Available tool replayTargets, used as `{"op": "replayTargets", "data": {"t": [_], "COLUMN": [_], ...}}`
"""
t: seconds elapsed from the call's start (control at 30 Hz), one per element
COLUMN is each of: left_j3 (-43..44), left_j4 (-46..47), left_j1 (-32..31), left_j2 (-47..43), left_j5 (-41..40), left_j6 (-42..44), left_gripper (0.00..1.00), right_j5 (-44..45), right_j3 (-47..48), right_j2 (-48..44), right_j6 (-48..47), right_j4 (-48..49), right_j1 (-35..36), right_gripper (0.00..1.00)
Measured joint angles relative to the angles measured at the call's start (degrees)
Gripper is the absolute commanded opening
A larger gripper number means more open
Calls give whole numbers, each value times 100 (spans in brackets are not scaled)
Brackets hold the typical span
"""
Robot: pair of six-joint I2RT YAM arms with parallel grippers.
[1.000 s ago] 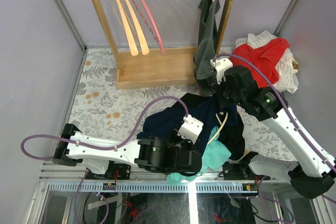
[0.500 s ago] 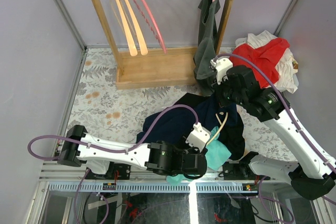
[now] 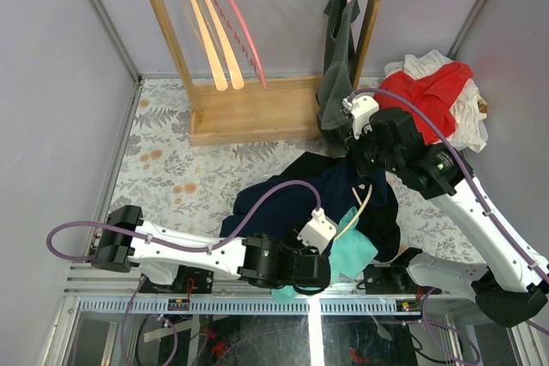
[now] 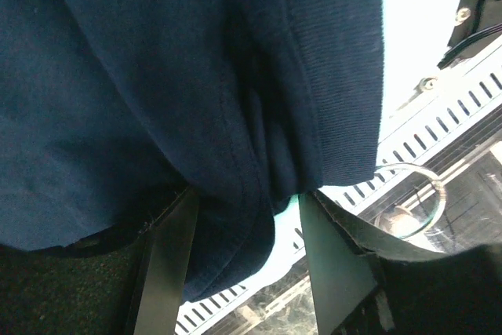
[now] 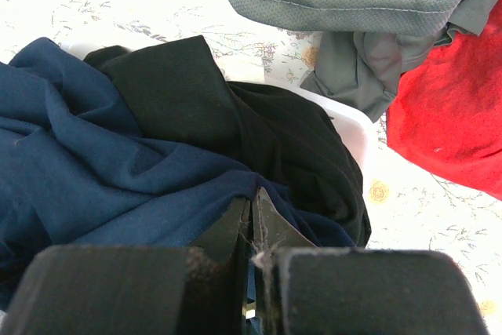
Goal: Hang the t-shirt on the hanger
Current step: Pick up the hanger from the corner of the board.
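None of the dressing looked done. The t-shirt [image 3: 274, 207] lay heaped near the middle of the table's [image 3: 163, 160] near edge, and no part of it was threaded over the hanger [image 3: 364, 203]. On its near-left side, the left gripper [image 4: 247, 202] had its jaws about half open with a hemmed fold of navy cloth hanging between them. A sliver of mint showed beside the right finger, so the fold seemed loose rather than pinched. Just right of the heap, the hanger lay slanted on the dark cloth beside a mint garment [image 3: 353, 250] at the near edge. Its hook could not be made out.

Farther right, the right gripper [image 5: 252, 213] was closed tight with its tips pressed into the navy cloth next to a black garment [image 5: 180, 92]. Whether a thin fold was caught there I could not tell. By my reading, the collar had yet to be found and opened, both hanger arms fed in, and the whole thing lifted.

No bin or basket was plain. The wooden rack [image 3: 249, 113] at the far edge held two light-wood hangers [image 3: 214, 49] and a pink hanger [image 3: 244, 36] towards its left, and a grey-green top [image 3: 336, 66] hung at its right end. A red garment [image 3: 433, 92] was piled with white ones at the far right corner.
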Motion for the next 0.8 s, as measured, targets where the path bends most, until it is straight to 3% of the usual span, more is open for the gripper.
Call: {"op": "replayTargets", "data": {"t": [0.13, 0.27, 0.43, 0.53, 0.8], "left_j3": [-271, -511, -516, -367, 129], "left_j4": [-42, -85, -162, -304, -452], "left_j1": [0, 0, 0, -2, -2], "left_j2": [-166, -498, -697, -739, -1283], "left_j5": [20, 9, -87, -157, -354], "left_j6": [-35, -92, -44, 76, 319], "left_gripper": [47, 24, 5, 0, 0], "right_j5": [0, -4, -70, -133, -299], "right_j3": [0, 2, 15, 79, 168], "right_j2": [4, 20, 22, 20, -48], "right_j6": [-2, 0, 0, 0, 7], "right_j4": [0, 0, 4, 7, 11], "right_j1": [0, 0, -2, -4, -11], "right_gripper": [0, 0, 0, 0, 0]}}
